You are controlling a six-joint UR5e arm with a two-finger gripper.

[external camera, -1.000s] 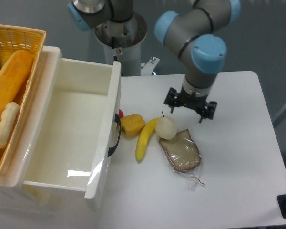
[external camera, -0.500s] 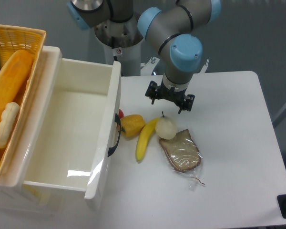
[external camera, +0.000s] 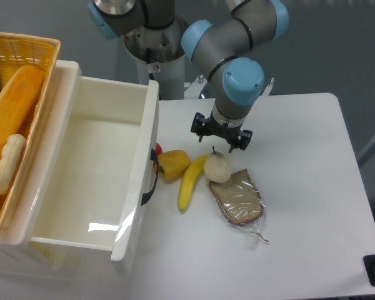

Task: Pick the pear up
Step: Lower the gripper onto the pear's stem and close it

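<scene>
Jaws: apart, nothing between them, pointed down at the table.
Gripper [external camera: 221, 135]: black, two-fingered, poised just above and behind the pear; whether touching the stem cannot be told.
Pear [external camera: 218, 167]: pale cream-yellow, roundish, thin dark stem up; resting on the table, touching the banana's upper end on one side and the bagged bread slice on the other.
Banana [external camera: 190, 182]: long, yellow, lying at a slant left of the pear, upper tip against it.
Bread slice [external camera: 239, 199]: brown, in clear wrap with a twisted tail, lying flat in front of and right of the pear.
Bell pepper [external camera: 172, 164]: orange-yellow, left of the banana, just beside the bin's handle.
Arm [external camera: 232, 53]: grey links, light blue joint caps, reaching down from the rear base.
Bin [external camera: 151, 134]: white plastic, open, left of the fruit group.
Basket [external camera: 26, 45]: yellow wicker, far left, holding a loaf-like orange item.
Table [external camera: 300, 187]: white, rounded corners.
</scene>
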